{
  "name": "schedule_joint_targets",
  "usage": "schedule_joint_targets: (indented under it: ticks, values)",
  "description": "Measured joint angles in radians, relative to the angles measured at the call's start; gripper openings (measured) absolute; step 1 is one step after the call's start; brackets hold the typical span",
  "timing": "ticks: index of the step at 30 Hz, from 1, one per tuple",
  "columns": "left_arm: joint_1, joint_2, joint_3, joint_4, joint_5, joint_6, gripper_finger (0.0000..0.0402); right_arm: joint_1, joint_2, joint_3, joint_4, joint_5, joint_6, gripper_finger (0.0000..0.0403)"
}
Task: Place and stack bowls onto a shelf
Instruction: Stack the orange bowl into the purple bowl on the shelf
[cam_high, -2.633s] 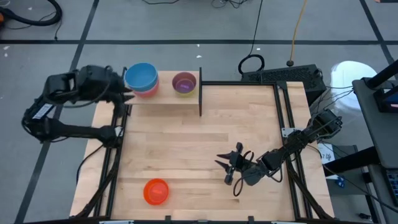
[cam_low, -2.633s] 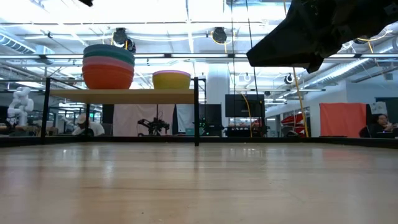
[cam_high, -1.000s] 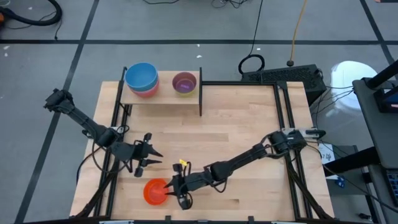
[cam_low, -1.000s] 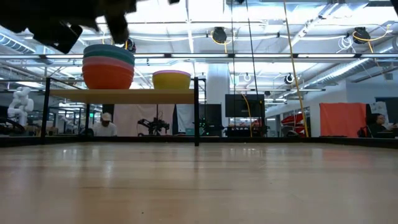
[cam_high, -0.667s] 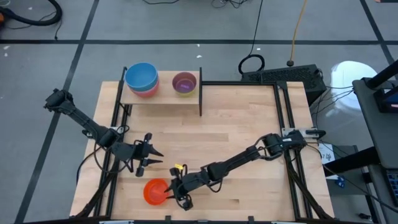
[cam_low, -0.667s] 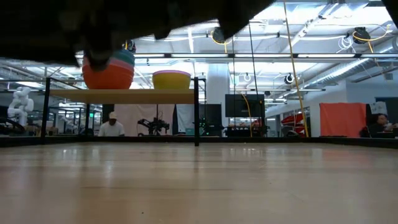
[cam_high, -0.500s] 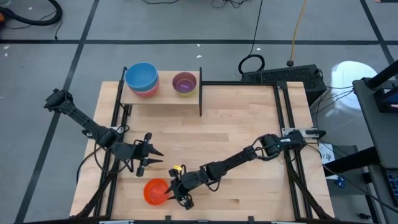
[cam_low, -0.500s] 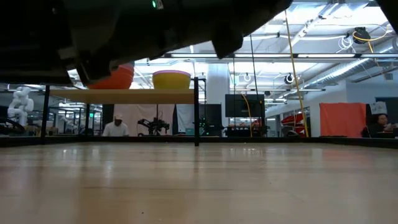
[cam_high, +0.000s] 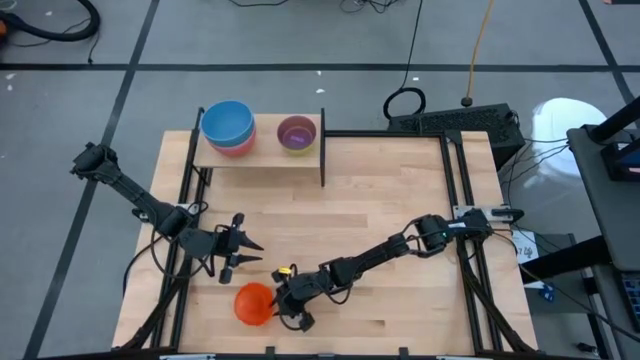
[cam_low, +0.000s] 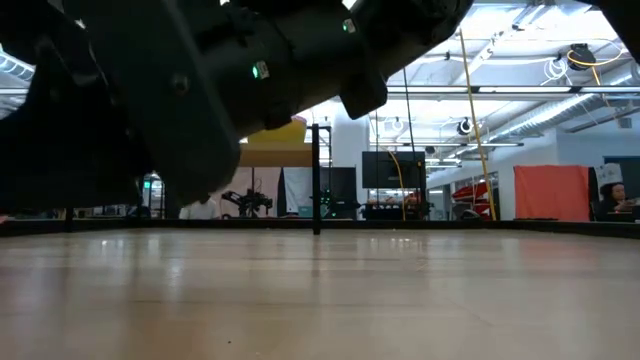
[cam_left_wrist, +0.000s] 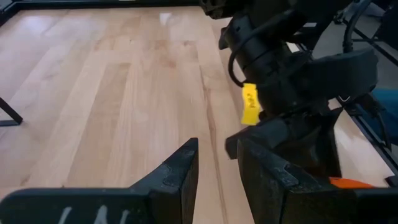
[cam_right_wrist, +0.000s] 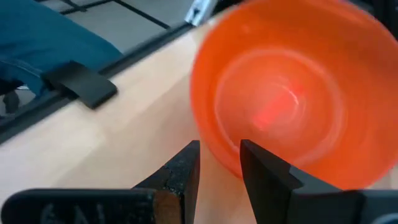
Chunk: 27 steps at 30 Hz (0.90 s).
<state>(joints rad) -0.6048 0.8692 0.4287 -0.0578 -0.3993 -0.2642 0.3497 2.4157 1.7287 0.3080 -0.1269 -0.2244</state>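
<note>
A red-orange bowl (cam_high: 253, 303) sits near the table's near-left corner; its opening fills the right wrist view (cam_right_wrist: 280, 106). My right gripper (cam_high: 277, 305) reaches in from the right and is part open around its rim. My left gripper (cam_high: 250, 254) hovers open just beyond the bowl toward the far edge, holding nothing (cam_left_wrist: 217, 162). The shelf (cam_high: 262, 152) stands at the far left of the table. On it are a stack topped by a blue bowl (cam_high: 227, 124) and a purple bowl (cam_high: 296, 132) nested in a yellow one (cam_low: 290, 130). My right gripper is closing around the bowl's rim (cam_right_wrist: 214, 155) on the side facing the table's right, one finger inside the bowl and one outside. The fingers come in from the right, slanting down. The bowl is tilted, its opening turned toward the wrist; whether its base still touches the table I cannot tell.
The right arm (cam_low: 250, 70) fills the upper left of the low view and hides most of the shelf, leaving one black post (cam_low: 316, 180) showing. A black frame rail (cam_high: 455, 190) runs along the table's right side. Bare wood (cam_high: 380, 200) spans the middle.
My right gripper has moved toward the near-left to the bowl's right rim. The bowl has tipped from lying flat and open upward to tilted. In the low view the right arm has swung in front of the shelf.
</note>
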Motion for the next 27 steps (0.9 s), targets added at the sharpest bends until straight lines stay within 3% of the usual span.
schedule_joint_targets:
  ticks: [8,17,23,27]
  values:
    - [0.000,0.000,0.000,0.000,-0.002,-0.004,0.0115,0.000,0.000,0.000,-0.007,0.051,0.002,0.0102]
    - [0.000,0.000,0.000,0.001,-0.002,-0.009,0.0115,-0.002,-0.001,0.000,-0.006,0.050,0.000,0.0009]
    - [0.000,0.000,0.000,0.001,-0.003,-0.009,0.0115,-0.001,-0.024,0.000,-0.033,0.056,0.001,0.0004]
    - [0.000,0.000,0.000,0.002,-0.008,-0.010,0.0115,0.006,-0.091,0.000,-0.137,0.128,0.004,0.0001]
